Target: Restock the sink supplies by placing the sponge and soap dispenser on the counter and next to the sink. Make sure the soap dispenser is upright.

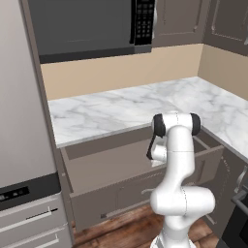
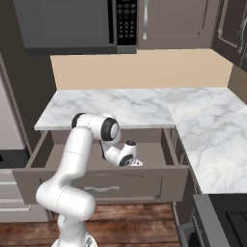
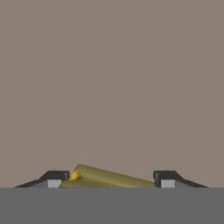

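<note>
White marble counter [image 1: 111,109] runs along the far wall, with one brown drawer [image 2: 159,183] pulled open below it. I have the arm reaching down into that drawer (wrist bent low). My gripper [image 3: 107,181] is open around one sponge [image 3: 105,178], yellow, between two dark fingertips [image 3: 54,177].

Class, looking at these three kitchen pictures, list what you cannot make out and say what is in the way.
- Sponge: hand view, lower part hidden by the grey gripper body, between the jaws of the gripper.
- Gripper tips in the right base view: sunk in the open drawer, behind its front panel.
- Drawer floor: left base view, partly blocked by the arm.
</note>
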